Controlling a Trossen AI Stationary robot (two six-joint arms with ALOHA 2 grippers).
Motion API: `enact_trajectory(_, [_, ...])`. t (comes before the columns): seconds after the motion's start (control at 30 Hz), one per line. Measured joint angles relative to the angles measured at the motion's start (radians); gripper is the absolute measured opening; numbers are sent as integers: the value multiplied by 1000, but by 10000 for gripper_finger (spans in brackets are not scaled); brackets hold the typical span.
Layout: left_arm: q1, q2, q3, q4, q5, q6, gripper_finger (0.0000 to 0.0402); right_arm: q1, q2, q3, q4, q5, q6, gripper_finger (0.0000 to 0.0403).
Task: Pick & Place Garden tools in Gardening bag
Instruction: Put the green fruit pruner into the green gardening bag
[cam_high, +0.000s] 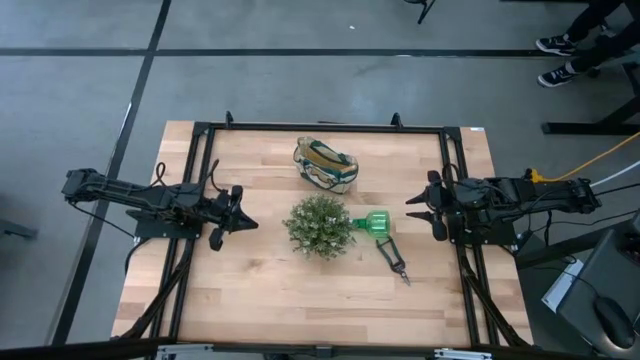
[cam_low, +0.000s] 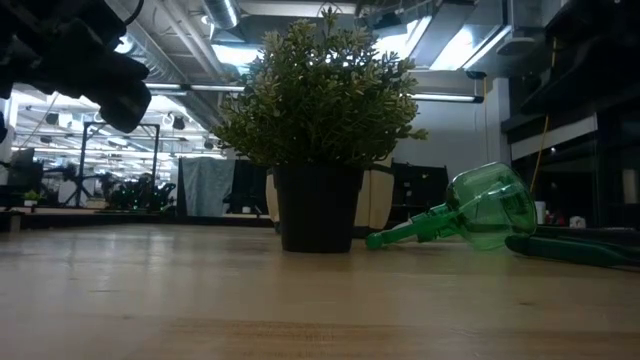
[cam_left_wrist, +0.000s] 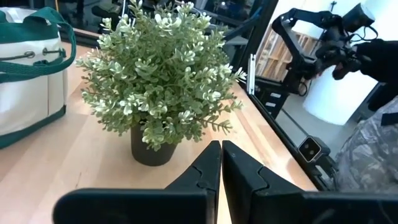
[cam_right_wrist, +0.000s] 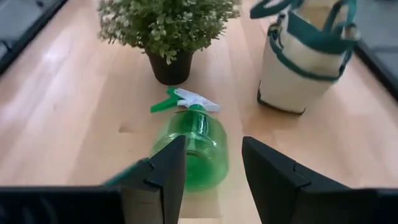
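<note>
The cream gardening bag with dark green trim stands at the table's far middle; it also shows in the left wrist view and the right wrist view. A bright green plastic spray bottle lies on its side right of the potted plant. Dark pruning shears lie flat just nearer than the bottle. My left gripper is shut and empty, left of the plant. My right gripper is open and empty, right of the bottle, above the table. The trowel and wooden-handled piece are out of view.
The bushy plant in its dark pot stands at the table's middle between both grippers, close to the bottle's nozzle. A dark frame borders the table's far, left and right sides. A person's feet show beyond the far right corner.
</note>
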Motion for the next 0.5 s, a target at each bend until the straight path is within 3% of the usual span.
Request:
enact_trajectory(0.3, [0,1,0,-5,-1,3,11,0,0,0,35,0,-107,160])
enact_trajectory(0.5, [0,1,0,-7,-1,3,8,0,0,0,207,8,65,160])
